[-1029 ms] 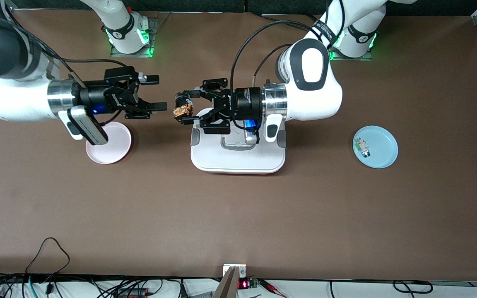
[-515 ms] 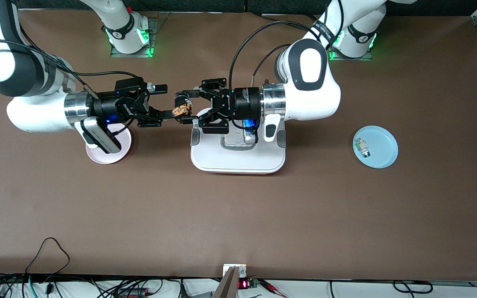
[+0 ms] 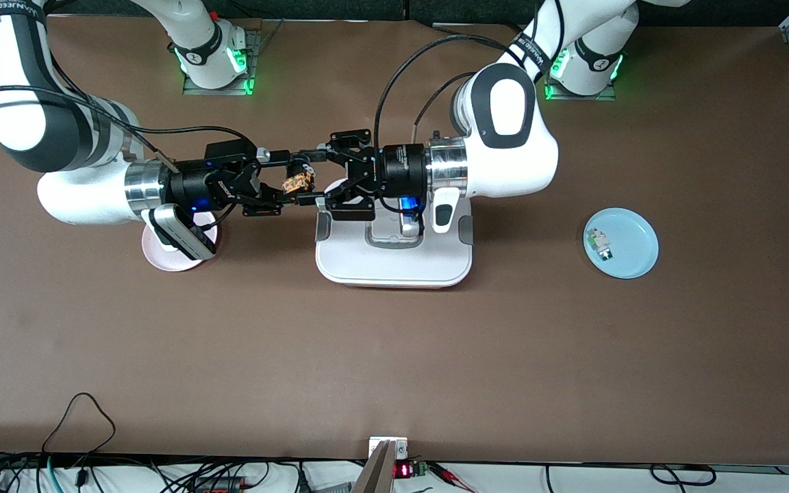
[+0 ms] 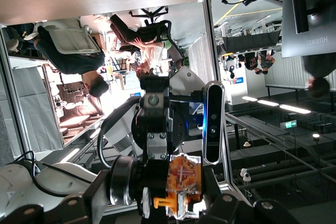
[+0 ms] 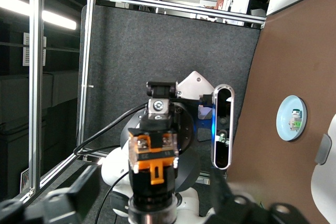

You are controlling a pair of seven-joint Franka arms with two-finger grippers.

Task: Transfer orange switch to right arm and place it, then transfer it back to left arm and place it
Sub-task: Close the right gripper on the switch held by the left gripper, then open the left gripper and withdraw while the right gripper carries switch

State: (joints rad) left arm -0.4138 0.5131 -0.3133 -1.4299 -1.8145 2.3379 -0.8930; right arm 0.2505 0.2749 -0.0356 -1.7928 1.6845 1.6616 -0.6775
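The brown tabletop [image 3: 394,356] carries three things. The box [image 3: 394,257], white with grey side latches, lies just under the left hand [image 3: 307,179], which hangs over the box's edge toward the right arm's end. A pink plate [image 3: 174,257] sits below the right hand [image 3: 277,178] and its wrist. A light blue plate [image 3: 631,246] lies well apart from both hands, toward the left arm's end, with a small white-and-green component [image 3: 598,244] on it.

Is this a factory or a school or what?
Most likely a robot research lab. Two white robot arms are bolted to a brown table. Loose cables run along the table's edge nearest the front camera, and the wrist views show people at desks nearby.
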